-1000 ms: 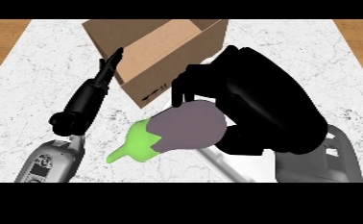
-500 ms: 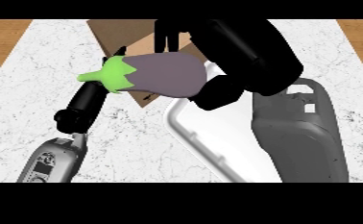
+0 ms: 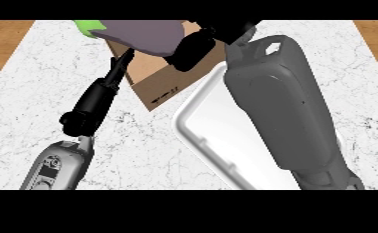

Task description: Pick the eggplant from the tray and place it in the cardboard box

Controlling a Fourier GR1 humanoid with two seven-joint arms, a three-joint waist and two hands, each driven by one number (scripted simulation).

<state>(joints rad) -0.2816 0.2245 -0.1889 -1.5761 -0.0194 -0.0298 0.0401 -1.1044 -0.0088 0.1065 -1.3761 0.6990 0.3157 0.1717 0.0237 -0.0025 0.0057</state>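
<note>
counter point(image 3: 44, 77): white marbled top | on it: cardboard box point(image 3: 159, 79), white tray point(image 3: 221, 142) just beside

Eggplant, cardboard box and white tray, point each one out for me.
eggplant point(image 3: 144, 36): head view, on its purple body.
cardboard box point(image 3: 159, 79): head view, on its brown side wall.
white tray point(image 3: 193, 137): head view, on its left rim.

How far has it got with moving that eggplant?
Done: the eggplant is off the white tray. In hand: the right hand holds it above the cardboard box. Left: lower it in and let go. The left hand rests beside the box.
</note>
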